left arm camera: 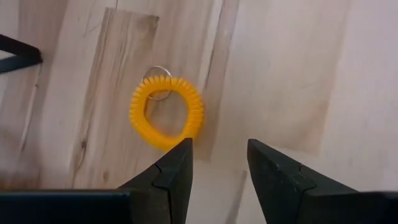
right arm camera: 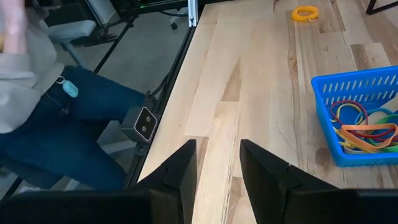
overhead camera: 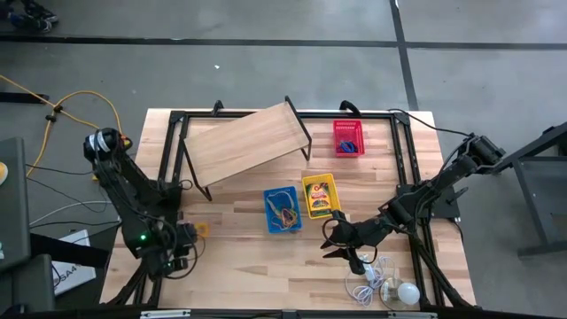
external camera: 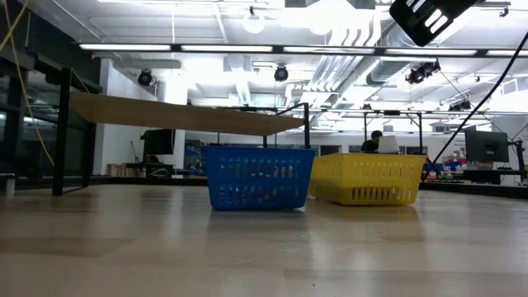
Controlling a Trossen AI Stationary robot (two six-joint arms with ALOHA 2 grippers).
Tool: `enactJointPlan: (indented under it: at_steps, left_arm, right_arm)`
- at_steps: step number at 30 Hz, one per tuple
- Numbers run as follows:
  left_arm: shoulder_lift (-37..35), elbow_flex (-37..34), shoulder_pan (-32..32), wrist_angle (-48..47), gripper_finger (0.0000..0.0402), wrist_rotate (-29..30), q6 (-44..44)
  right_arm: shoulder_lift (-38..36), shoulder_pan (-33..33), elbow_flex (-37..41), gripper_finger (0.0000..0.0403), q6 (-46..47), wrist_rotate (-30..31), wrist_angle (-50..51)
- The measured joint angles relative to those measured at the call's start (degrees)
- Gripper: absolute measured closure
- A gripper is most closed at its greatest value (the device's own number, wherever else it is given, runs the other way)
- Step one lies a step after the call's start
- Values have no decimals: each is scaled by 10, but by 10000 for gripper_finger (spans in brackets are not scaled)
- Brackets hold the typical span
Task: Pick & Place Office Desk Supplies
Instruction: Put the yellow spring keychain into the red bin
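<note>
Table contents, as we find them going left to right in the overhead view.

1. Left gripper (overhead camera: 182, 251), at the table's left front corner. We see its fingers (left arm camera: 168, 177) parted with a clear gap and nothing between them, poised over bare wood.
2. Yellow coiled wrist loop (left arm camera: 166, 112) with a thin metal ring attached, lying flat on the table (overhead camera: 239, 244) just ahead of the left fingertips, not touching them. We also spot it far off across the table in the right wrist view (right arm camera: 305, 12).
3. Wooden board (overhead camera: 244, 142) on black legs, set at an angle at the back left of centre.
4. Blue basket (overhead camera: 282, 210), centre of the table, upright. We count several rubber bands (right arm camera: 364, 127) inside it: red, orange, green, blue and purple loops tangled together.
5. Yellow basket (overhead camera: 320, 195), just beside the blue one on its right, holding a small crayon box (overhead camera: 321, 200).
6. Red basket (overhead camera: 347, 137), at the back, well apart from the other two, with some blue item inside that we cannot make out.
7. Right gripper (overhead camera: 339, 239), in front of the yellow basket, raised well above the table. We see its fingers (right arm camera: 180, 171) moderately apart, empty.
8. White bulb (overhead camera: 407, 292) with a loose white cord (overhead camera: 372, 275), at the front right.
9. A person in blue trousers (right arm camera: 68, 124) beside the table.
</note>
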State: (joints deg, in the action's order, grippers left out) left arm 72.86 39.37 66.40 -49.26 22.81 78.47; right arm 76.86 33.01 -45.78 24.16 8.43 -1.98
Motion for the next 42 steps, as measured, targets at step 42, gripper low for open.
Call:
enactJointPlan:
  at_steps: [42]
  left_arm:
    - [33, -57, -103, 104, 336, -65, -70]
  right_arm:
    - [0, 0, 0, 292, 0, 0, 0]
